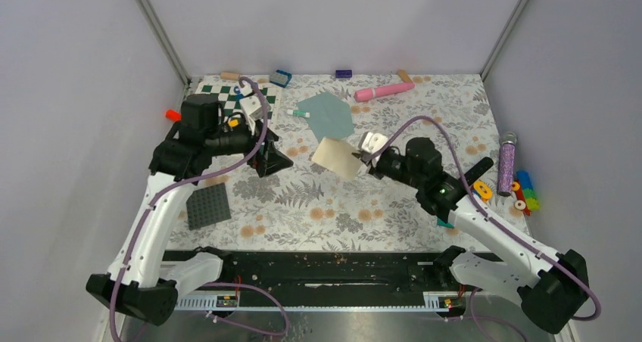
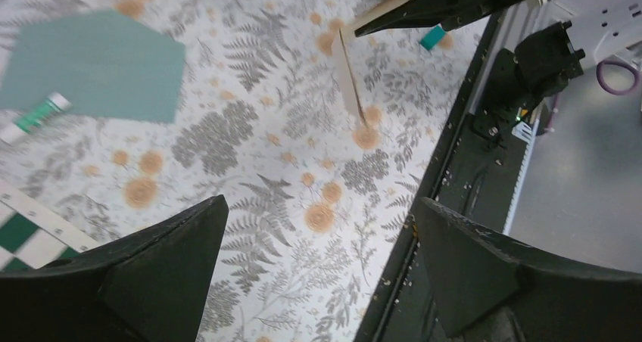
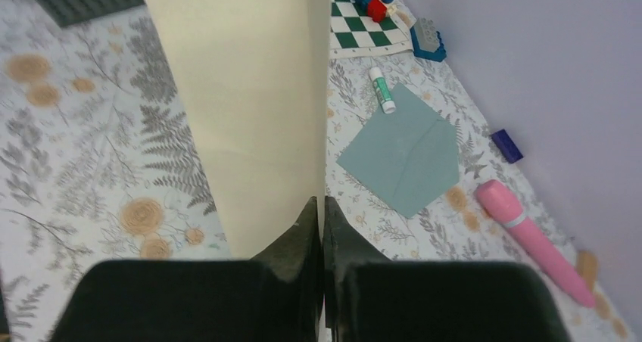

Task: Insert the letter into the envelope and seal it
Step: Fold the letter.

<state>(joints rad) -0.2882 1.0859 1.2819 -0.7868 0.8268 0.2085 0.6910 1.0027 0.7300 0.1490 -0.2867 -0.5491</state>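
Letter (image 3: 242, 115): cream sheet, being held raised and tilted over the table, one edge pinched in the right gripper (image 3: 322, 213), whose jaws are pressing together on it.
Envelope (image 1: 327, 113): grey-teal with a pointed flap, lying flat on the floral table cover (image 1: 318, 206) just beyond the letter.
Glue stick (image 1: 301, 113): green and white, lying at the envelope's left corner; label showing too small to read.
Left gripper (image 2: 319, 206): hovering left of the letter, jaws standing wide apart and gripping nothing.
Surroundings: pink cylinder (image 1: 384, 91) lying beyond the envelope; chequered board (image 1: 227, 92) sitting far left; dark studded plate (image 1: 207, 205) lying beside the left arm.
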